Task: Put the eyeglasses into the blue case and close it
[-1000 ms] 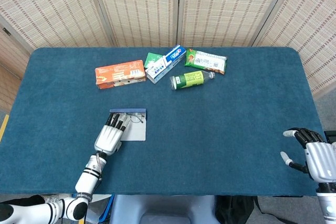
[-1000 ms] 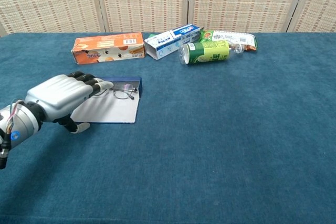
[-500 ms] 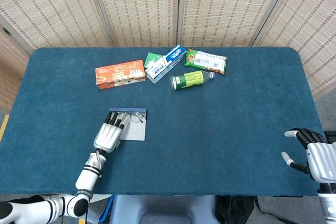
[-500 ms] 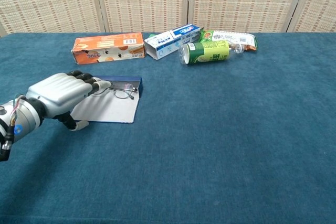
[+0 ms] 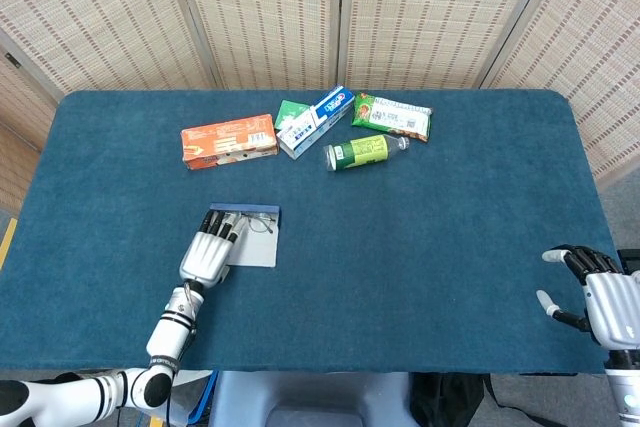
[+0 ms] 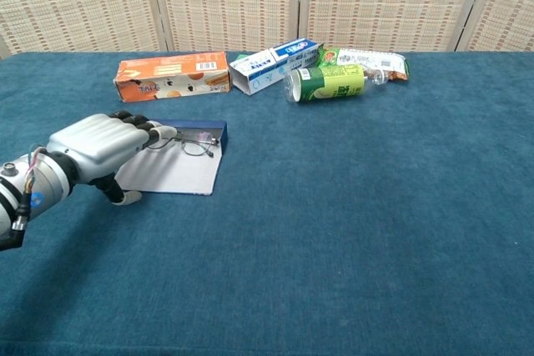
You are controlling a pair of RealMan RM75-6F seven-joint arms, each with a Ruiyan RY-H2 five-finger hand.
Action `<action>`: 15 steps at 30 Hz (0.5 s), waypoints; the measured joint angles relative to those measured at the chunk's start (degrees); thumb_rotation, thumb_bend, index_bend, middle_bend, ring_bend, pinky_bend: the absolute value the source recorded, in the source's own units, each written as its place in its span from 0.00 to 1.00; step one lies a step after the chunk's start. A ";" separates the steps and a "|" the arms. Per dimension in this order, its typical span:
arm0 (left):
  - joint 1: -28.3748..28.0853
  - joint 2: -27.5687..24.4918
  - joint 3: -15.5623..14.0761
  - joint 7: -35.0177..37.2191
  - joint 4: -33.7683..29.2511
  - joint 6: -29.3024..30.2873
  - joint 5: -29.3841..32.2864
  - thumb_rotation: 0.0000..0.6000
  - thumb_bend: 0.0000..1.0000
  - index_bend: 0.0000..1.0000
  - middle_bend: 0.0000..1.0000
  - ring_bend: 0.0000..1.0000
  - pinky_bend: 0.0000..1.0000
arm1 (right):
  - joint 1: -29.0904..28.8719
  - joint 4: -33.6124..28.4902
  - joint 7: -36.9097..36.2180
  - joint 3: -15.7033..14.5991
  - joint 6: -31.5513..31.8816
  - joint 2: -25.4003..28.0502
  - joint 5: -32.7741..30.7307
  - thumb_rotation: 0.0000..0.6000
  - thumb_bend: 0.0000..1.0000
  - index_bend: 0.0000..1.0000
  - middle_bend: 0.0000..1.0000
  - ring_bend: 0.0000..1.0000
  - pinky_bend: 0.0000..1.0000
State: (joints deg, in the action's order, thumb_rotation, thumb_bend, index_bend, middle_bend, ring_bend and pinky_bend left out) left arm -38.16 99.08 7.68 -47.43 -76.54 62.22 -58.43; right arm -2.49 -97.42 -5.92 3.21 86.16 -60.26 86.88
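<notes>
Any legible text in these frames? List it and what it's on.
None reads reliably.
Orange box: print and barcode blurred.
Blue-white box: lettering too small.
Green bottle: label text blurred.
Green-orange packet: print too small.
Blue case, eyeglasses: no text visible.

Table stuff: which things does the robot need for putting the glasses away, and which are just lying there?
Needed:
eyeglasses, lying in the open case
blue case
left hand, fingers reaching to the glasses

Just lying about:
orange box
blue-and-white box
green bottle, on its side
snack packet
right hand, idle at the table edge
</notes>
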 measured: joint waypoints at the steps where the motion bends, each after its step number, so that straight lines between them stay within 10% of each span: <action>1: -0.05 0.14 0.07 0.41 0.37 -0.01 -0.09 1.00 0.30 0.00 0.00 0.00 0.00 | 0.01 0.01 -0.03 0.01 0.04 0.00 0.02 1.00 0.25 0.33 0.30 0.23 0.23; 15: -0.32 2.97 2.11 8.88 5.80 1.67 -3.40 1.00 0.30 0.00 0.00 0.00 0.00 | 0.20 0.04 -0.20 0.15 0.36 0.00 -0.08 1.00 0.25 0.33 0.30 0.23 0.23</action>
State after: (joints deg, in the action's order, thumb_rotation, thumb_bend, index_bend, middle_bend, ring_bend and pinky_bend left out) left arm -38.48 102.05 9.79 -38.55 -70.74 63.88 -61.83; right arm -2.28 -97.38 -6.12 3.36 86.52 -60.27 86.80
